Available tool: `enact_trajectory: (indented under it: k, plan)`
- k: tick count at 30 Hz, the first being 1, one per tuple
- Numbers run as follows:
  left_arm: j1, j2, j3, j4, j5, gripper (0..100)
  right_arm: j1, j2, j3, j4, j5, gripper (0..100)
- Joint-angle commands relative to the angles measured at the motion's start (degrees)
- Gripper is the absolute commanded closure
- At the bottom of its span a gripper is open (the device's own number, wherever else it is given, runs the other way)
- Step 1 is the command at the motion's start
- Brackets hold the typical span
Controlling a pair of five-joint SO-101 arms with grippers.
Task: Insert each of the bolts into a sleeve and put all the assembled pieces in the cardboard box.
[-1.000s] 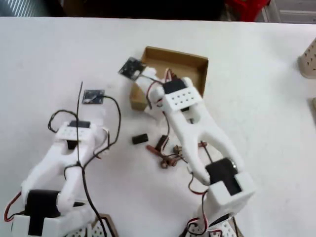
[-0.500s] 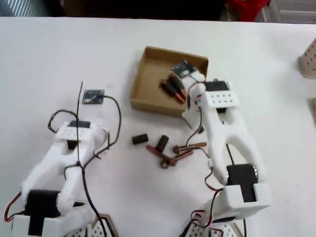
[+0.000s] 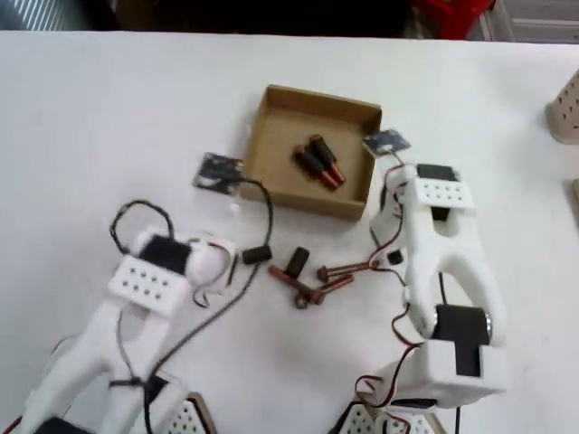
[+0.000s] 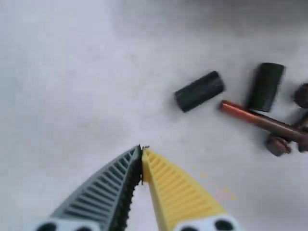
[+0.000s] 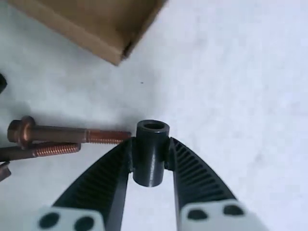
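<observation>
Right gripper (image 5: 150, 143) clamped on black sleeve (image 5: 151, 159). Sleeve upright between fingers (image 5: 113, 175), open end up, just off corner of box (image 5: 91, 26). Left gripper (image 4: 142, 150) pinched tight, nothing in it, over bare tabletop (image 4: 57, 72) on arms' side of box. There too: loose sleeve (image 3: 258, 255), second loose sleeve (image 3: 297, 262), cluster of copper bolts (image 3: 324, 278) touching. Inside box, looks like two assembled pieces (image 3: 317, 163), side by side.
</observation>
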Motion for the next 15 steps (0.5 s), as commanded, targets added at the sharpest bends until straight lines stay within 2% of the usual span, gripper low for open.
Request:
enact_trajectory:
  k: [1,5,8,13,15]
  plan:
    - [4.79,-2.86,0.26,-4.92,4.04,98,4.26,-7.34,0.79,1.80,-0.62,98.1]
    - [5.32,7.16,-6.86,-6.07,6.15,98,6.20,-14.37,5.27,1.98,-0.62,98.1]
    - [8.75,17.10,-14.07,-6.15,6.42,98,6.90,-17.80,7.12,1.98,-0.35,98.1]
    - [22.29,28.00,-21.27,-6.59,6.07,98,9.45,-18.68,6.95,1.71,0.00,98.1]
    - [27.74,29.76,-22.24,-9.14,5.98,98,10.24,-18.68,6.95,1.63,0.00,98.1]
